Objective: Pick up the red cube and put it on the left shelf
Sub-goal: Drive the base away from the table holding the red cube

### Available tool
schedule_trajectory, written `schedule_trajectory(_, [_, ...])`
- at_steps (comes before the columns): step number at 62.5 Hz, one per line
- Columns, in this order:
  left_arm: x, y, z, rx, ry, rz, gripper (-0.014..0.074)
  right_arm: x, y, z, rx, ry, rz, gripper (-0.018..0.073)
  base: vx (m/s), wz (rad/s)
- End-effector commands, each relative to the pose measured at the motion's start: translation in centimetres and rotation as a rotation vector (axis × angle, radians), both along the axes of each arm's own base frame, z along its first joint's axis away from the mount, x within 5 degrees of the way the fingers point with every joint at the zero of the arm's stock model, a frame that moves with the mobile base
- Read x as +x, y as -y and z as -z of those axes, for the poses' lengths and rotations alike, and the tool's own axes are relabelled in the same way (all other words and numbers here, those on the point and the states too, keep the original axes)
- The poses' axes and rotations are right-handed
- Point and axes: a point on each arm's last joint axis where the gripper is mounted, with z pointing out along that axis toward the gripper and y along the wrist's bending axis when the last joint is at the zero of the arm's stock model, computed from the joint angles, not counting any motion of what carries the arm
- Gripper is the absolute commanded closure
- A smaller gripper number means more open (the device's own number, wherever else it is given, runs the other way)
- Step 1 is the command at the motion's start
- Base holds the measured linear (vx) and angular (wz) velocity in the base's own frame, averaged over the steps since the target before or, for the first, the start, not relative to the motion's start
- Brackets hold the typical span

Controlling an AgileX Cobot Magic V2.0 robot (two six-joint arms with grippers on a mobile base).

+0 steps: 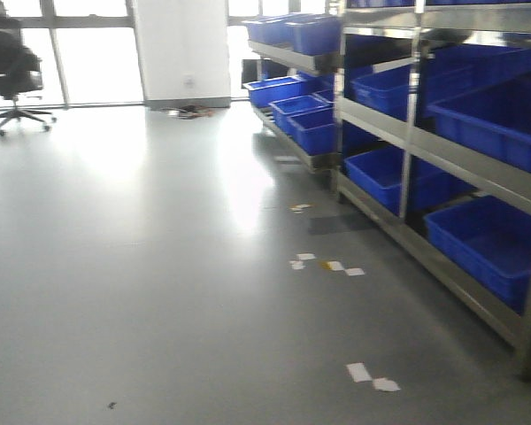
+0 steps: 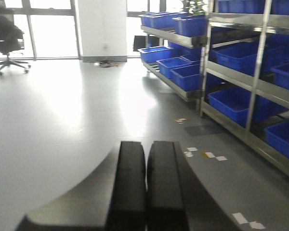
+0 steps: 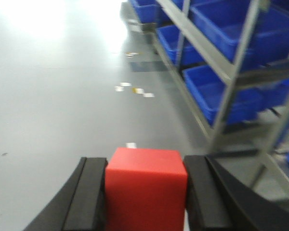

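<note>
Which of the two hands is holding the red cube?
The right hand: the red cube sits clamped in it, while the left hand is shut on nothing.

a storeroom: steel shelving [image 1: 442, 150] with blue bins [image 1: 487, 243], bare grey floor [image 1: 142, 266]

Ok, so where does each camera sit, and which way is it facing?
Front: on the robot, looking ahead over the floor to the chair and windows, shelves on the right; no robot part shows.
Left wrist: behind the left gripper, which is shut, facing much the same way.
Right wrist: behind the right gripper, tilted down at the floor, red cube clamped.
Shared: front and left wrist both show the chair; all three show the shelves and blue bins.
</note>
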Motion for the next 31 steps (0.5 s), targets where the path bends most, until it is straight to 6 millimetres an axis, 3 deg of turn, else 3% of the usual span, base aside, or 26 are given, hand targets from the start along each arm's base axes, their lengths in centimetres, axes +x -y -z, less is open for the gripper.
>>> schedule_trajectory(1, [-0.02,-0.05,-0.06,-0.016,0.075,-0.003,0.0495,0.14,0.0,-1.49,-0.029,0.097,-0.005,0.044,0.07,0.71])
schedule_trajectory(15, [-0.02,-0.05,-0.06,-0.016,0.075,-0.003,0.0495,0.15,0.01,-1.49,-0.031,0.098,-0.005,0.044,0.07,0.63])
schedule_trajectory(31, [-0.02,-0.05,-0.06,-0.016,0.075,-0.003,0.0495,0.15,0.01,-1.49,-0.031,0.098,-0.005,0.044,0.2,0.24])
